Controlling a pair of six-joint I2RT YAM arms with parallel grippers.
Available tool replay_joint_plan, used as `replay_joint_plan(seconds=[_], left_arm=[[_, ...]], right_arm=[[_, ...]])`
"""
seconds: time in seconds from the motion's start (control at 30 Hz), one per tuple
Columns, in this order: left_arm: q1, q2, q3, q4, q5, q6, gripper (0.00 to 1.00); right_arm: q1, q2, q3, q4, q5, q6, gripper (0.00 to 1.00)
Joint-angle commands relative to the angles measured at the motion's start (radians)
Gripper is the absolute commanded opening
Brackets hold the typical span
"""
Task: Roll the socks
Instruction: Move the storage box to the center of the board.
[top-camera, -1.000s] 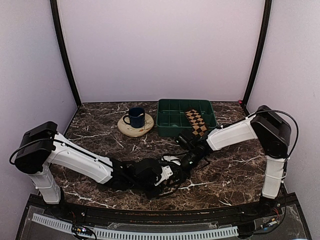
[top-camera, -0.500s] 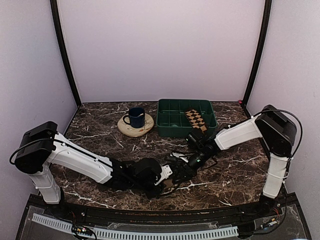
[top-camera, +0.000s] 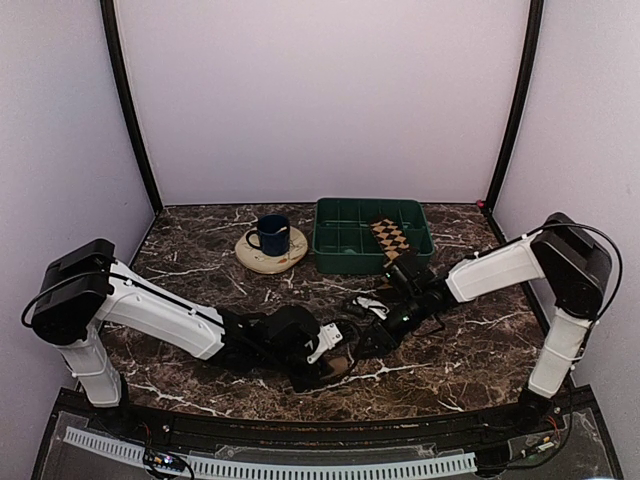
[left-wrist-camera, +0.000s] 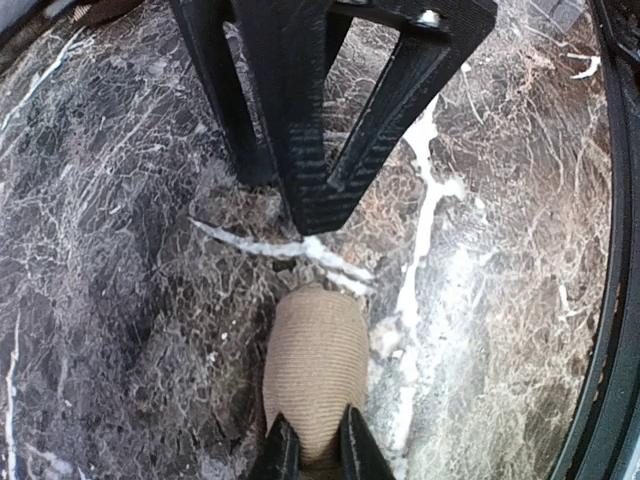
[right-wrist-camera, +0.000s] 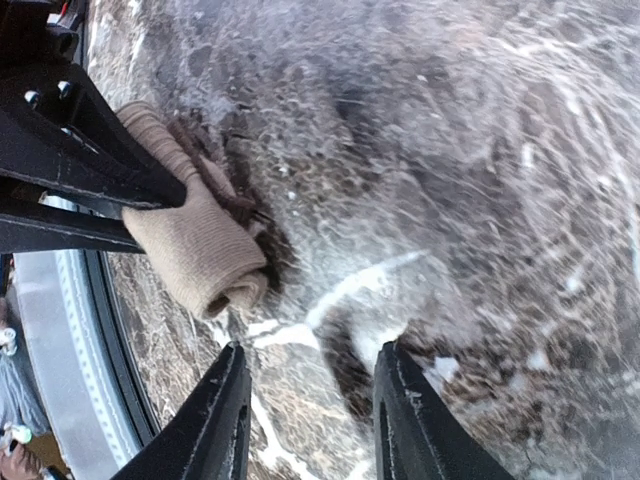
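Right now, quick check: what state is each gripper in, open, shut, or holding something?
Left gripper: jaws shut on the tan sock.
Right gripper: jaws open, nothing between them.

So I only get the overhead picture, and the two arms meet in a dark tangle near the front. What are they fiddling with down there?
Observer: The left wrist camera shows a tan sock on the marble table, its near end pinched by the left gripper.
Operator: Is the other arm holding it too?
Observer: No. The right wrist camera shows the right gripper open, only bare marble between its fingers, the sock just ahead of them.
Operator: Flat or rolled?
Observer: A short thick bundle with a rounded free end; how many turns, I cannot tell.
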Motion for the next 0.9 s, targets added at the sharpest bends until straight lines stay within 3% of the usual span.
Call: replay_joint_plan(seconds=[0.0,0.2,0.43,0.87], left_arm=[[0.026,0.09,-0.038,-0.214,0.112,-0.03,0.0],[0.047,0.095,-0.004,-0.249,0.161,-0.053,0.0],[0.084,0.025,-0.033,-0.162,0.211,-0.137,0.0],[0.13,-0.116,-0.027,-0.122,0.127,-0.205,0.0]], right_arm=[[-0.012,-0.052,-0.029,0.044,0.041,0.05,0.38],[-0.011,-0.119,-0.074,0.068,0.083,0.095,0.38],[-0.011,-0.182,-0.119,0.114,0.123,0.135,0.37],[-0.011,-0.241,-0.131,0.128,0.145,0.155,0.35]])
